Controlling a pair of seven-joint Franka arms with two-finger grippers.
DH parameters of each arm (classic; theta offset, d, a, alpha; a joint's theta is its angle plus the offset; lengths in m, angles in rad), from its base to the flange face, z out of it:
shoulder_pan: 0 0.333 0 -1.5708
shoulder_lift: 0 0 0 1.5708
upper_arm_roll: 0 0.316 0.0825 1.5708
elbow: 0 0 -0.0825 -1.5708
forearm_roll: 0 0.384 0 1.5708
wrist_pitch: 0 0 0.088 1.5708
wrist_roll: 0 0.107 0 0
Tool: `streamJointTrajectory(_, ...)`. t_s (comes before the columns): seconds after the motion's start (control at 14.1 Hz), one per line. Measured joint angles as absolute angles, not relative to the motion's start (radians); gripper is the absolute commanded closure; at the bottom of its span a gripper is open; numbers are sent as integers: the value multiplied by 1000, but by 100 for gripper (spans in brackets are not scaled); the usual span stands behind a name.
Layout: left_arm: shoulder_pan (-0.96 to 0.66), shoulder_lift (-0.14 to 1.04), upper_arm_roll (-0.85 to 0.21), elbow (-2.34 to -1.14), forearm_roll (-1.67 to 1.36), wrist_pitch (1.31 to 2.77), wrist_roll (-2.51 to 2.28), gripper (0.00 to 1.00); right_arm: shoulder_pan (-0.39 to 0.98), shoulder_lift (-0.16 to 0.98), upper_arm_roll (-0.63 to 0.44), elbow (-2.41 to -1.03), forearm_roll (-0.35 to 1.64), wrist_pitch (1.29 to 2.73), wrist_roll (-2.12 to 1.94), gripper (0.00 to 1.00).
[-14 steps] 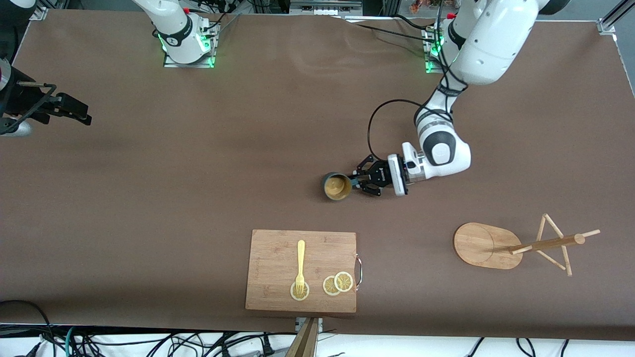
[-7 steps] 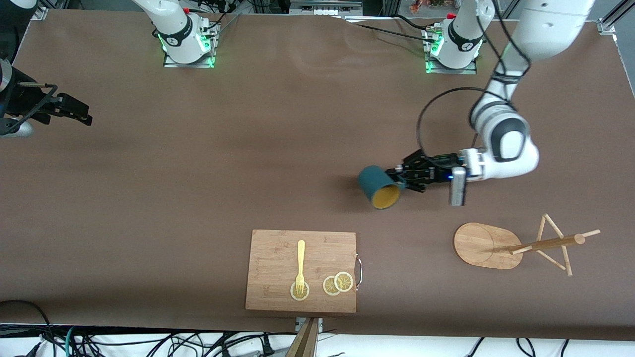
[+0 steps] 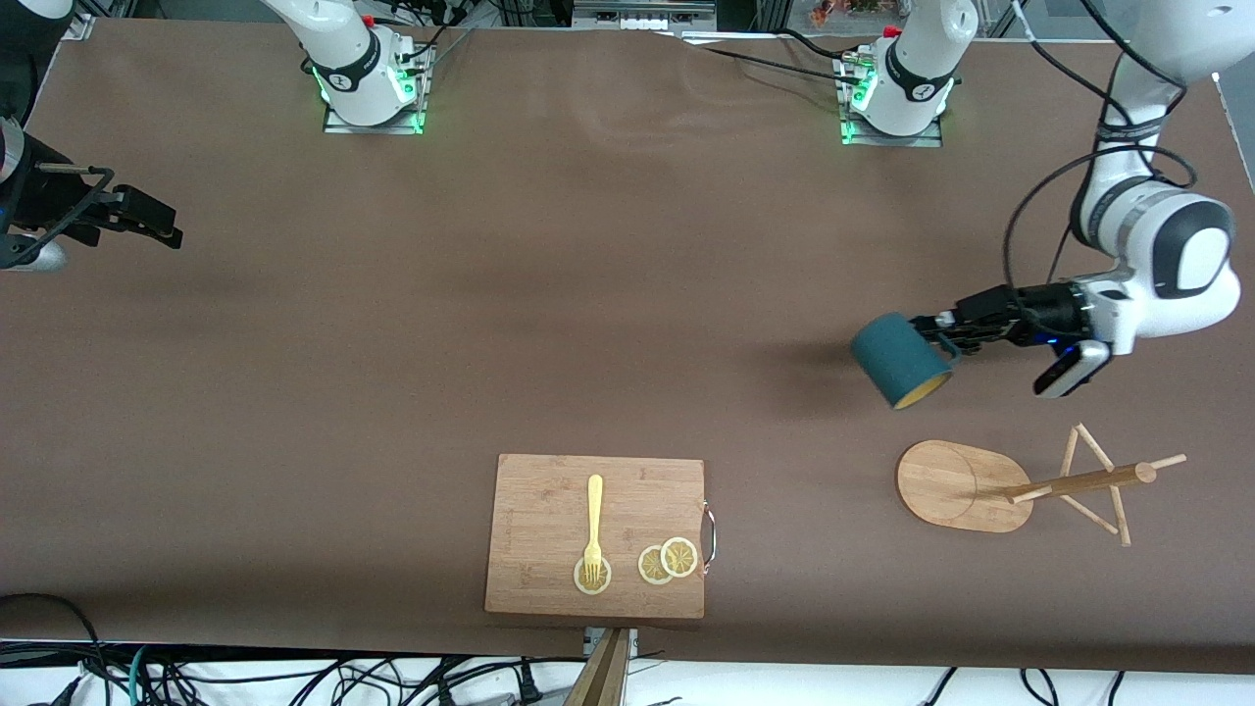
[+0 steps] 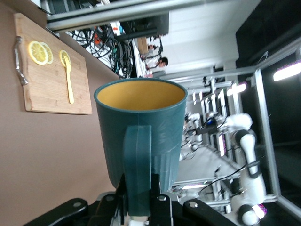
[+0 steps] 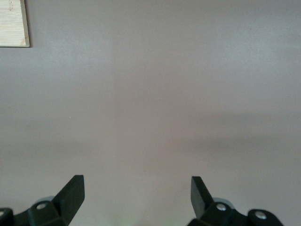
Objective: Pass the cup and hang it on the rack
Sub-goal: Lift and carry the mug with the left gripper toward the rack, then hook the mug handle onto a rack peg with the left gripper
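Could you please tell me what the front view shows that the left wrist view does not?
Only the front view shows the rack standing upright toward the left arm's end of the table, and the open right gripper waiting at the right arm's end. Both views show the left gripper clamped on the cup's handle. Both show the tilted cup, the cutting board, the fork and the lemon slices.

The right gripper [image 5: 137, 193], with black fingers [image 5: 71, 192] spread wide, holds nothing. It hangs over the plain brown table [image 5: 155, 99]. A corner of the light wooden board [image 5: 13, 22] lies well apart from the gripper.
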State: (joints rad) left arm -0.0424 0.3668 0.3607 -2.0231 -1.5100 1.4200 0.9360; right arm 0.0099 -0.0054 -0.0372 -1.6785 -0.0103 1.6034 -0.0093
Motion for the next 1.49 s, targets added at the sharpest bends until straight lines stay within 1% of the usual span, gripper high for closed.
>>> streamJointTrajectory(0.35, 87, 398, 372, -2024, -1521, 1323, 792, 100, 10, -5, -45, -1679, -10, 1597, -9, 0)
streamJointTrajectory(0.57, 144, 438, 372, -2025, -1593, 1261, 717, 100, 10, -1, -62, -1679, -10, 1595, -9, 0)
streamJointTrajectory(0.78, 175, 486, 372, -2026, -1664, 1213, 694, 100, 10, 3, -65, -1679, -10, 1595, -9, 0)
streamJointTrajectory(1.06, 189, 580, 372, -2022, -1752, 1151, 692, 100, 10, 3, -65, -1679, -10, 1592, -9, 0)
streamJointTrajectory(1.49, 244, 666, 372, -1943, -1795, 1080, 673, 100, 12, 3, -65, -1679, -10, 1589, -9, 0)
